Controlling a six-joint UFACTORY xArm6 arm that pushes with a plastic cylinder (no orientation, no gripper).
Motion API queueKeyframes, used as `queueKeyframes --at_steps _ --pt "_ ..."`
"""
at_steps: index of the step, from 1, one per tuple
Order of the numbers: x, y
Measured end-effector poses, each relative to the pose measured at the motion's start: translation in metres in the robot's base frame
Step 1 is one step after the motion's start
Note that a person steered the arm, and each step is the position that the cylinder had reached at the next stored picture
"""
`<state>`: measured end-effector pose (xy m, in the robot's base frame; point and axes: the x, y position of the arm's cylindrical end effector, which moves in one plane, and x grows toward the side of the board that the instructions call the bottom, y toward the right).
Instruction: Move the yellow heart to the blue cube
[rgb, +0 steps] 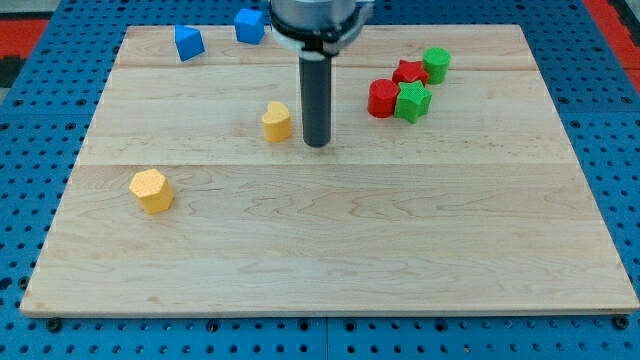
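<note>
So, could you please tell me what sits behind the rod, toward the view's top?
The blue cube sits at the board's top edge, just left of the arm's head, which may cover its right edge. Anything directly behind the head is hidden.

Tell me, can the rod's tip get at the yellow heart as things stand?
Probably yes: my tip stands just to the view's right of the yellow heart, apart from it, and no block lies between them.
</note>
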<state>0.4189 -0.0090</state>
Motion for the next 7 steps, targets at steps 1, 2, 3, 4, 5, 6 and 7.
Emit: queueKeyframes --at_steps 1,2,3,4,5,6,7 --pt "-0.055 -0.061" --pt "-0.116 -0.063" --pt "-0.113 -0.058" --pt "-0.073 -0.033" --pt "-0.063 -0.092" --pt "-0.087 -0.107" --pt "-0.129 -0.121"
